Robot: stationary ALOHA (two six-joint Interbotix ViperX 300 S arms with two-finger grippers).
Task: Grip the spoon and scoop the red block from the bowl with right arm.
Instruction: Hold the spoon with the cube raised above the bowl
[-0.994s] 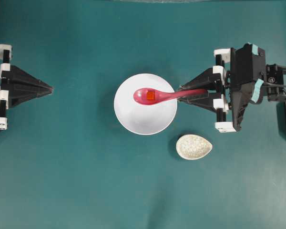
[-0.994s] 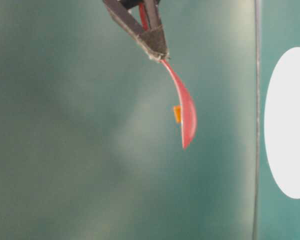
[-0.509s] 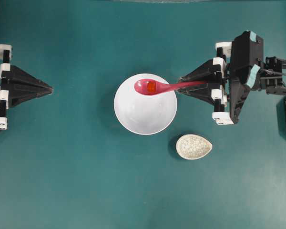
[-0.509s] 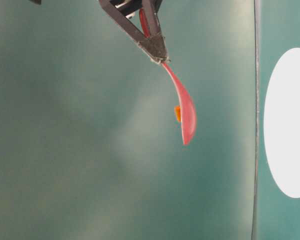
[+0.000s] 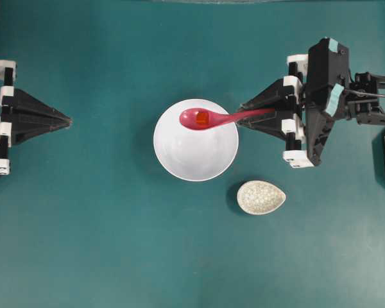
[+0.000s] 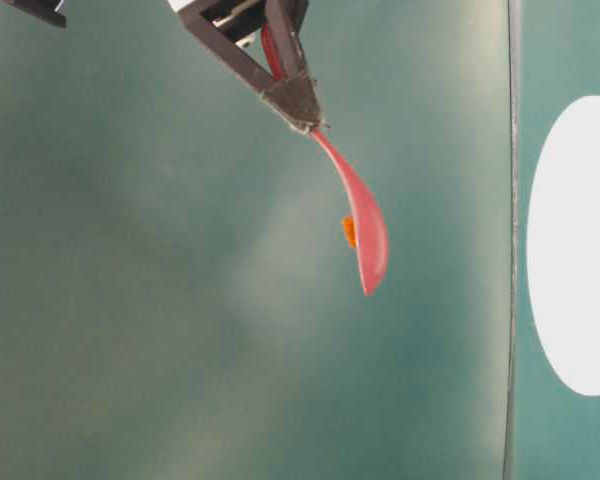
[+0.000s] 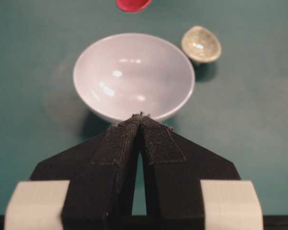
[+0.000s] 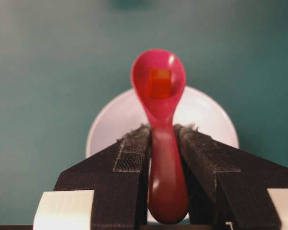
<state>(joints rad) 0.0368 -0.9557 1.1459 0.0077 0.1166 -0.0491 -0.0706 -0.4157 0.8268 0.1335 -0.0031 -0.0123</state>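
A flat teal table surface (image 5: 115, 244) fills every view, matte and unmarked, with soft shadows under the things on it. The bowl (image 5: 196, 151) sits near the middle of the overhead view; a speckled cream dish (image 5: 261, 197) lies on the cloth just off its rim at about four o'clock.

The right gripper (image 5: 242, 119) reaches in from three o'clock, its jaws clamped on the handle of the spoon (image 5: 208, 118). The right wrist view shows the handle pinched between both pads (image 8: 129, 153). The scoop hangs over the bowl's twelve o'clock edge, clear of the table (the table-level view shows it raised in the air), and the red block (image 5: 202, 117) lies inside the scoop.

The left gripper (image 5: 69, 119) rests far off at nine o'clock, well apart from the bowl, its two fingers pressed together with nothing between them. Black frame rails edge the far left and right of the overhead view.
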